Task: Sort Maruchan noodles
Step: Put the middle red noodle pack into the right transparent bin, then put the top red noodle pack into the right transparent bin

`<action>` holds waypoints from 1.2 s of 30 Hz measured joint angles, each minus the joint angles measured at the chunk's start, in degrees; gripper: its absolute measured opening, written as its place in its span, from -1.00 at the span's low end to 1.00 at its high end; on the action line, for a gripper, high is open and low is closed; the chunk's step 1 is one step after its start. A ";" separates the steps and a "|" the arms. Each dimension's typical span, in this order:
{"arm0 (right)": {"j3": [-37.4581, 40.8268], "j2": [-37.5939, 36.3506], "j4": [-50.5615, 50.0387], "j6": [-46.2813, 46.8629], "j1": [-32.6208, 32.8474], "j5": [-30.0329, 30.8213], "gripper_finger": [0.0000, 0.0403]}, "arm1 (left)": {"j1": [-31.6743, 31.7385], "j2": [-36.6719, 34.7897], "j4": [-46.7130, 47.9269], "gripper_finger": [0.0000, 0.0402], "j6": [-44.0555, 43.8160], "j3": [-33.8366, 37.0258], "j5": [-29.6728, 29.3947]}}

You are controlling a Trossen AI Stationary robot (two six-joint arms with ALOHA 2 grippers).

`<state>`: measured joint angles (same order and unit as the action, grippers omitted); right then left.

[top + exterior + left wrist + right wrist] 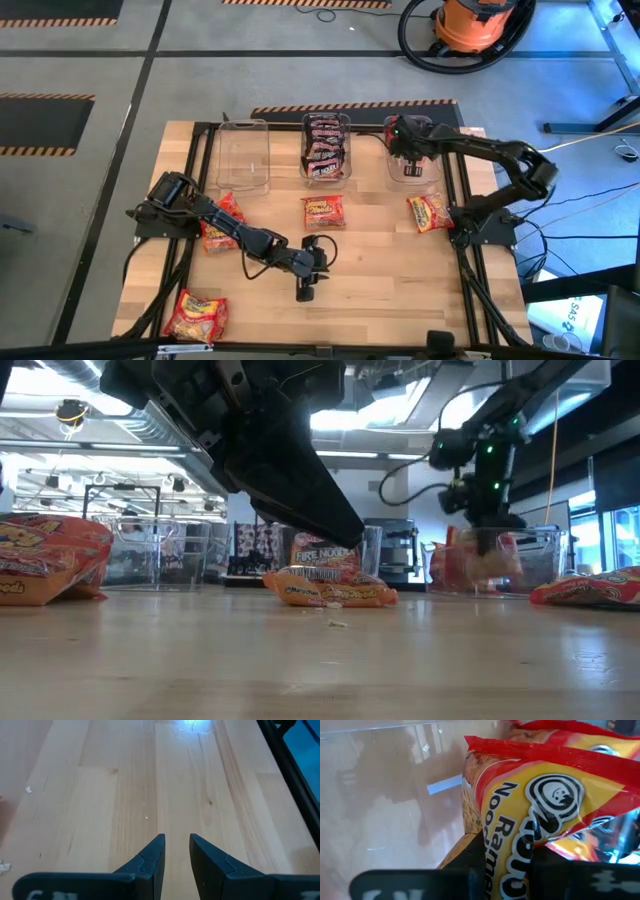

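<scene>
Three clear bins, shop vac behind

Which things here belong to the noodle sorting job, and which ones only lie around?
Belong to the job:
- packet held by the right gripper over the right bin
- dark packets in the middle bin
- loose packets on the table, such as the centre packet
- empty left bin
- left gripper, empty

Lying about:
- orange vacuum on the floor
</scene>
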<state>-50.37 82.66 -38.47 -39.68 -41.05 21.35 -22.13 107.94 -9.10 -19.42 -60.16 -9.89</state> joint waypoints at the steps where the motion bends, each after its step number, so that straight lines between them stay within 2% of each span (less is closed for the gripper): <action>1: 0.00 0.99 0.63 -0.18 0.03 -0.03 -0.76 | 0.00 0.00 -0.01 -0.59 0.35 0.00 0.00; 6: 0.00 5.09 5.26 -1.30 0.04 -0.12 -0.73 | 0.00 -0.02 -0.07 -0.59 0.54 0.00 -0.06; 9: 0.00 6.60 5.93 -1.27 0.12 -1.13 -0.64 | 0.00 -0.02 -0.12 -0.59 0.56 0.00 -0.04; 12: 0.00 7.03 5.78 -1.26 0.13 -0.29 -0.47 | 0.00 -0.02 -0.16 -0.59 0.59 0.00 0.15; 19: 0.00 6.13 8.22 -1.26 0.14 6.26 0.03 | 0.00 -0.07 -0.78 -0.59 1.86 0.00 0.37; 24: -0.04 5.37 9.12 -1.30 0.14 8.59 0.26 | 0.00 -0.09 -0.90 -0.59 1.86 0.00 1.06; 28: -0.08 4.47 7.05 -0.82 0.44 8.93 0.34 | 0.00 -0.09 -0.90 -0.59 1.90 0.00 1.38; 31: -1.83 2.65 0.55 1.73 2.36 11.30 0.35 | 0.00 -0.09 -0.89 -0.59 1.92 0.00 1.89; 36: -6.67 -2.65 -6.63 8.32 6.53 9.19 0.32 | 0.00 -0.09 -0.90 -0.59 2.01 0.00 1.88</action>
<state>-57.04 80.01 -45.10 -31.35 -34.52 30.55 -22.13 107.85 -10.00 -17.41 -60.16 -8.01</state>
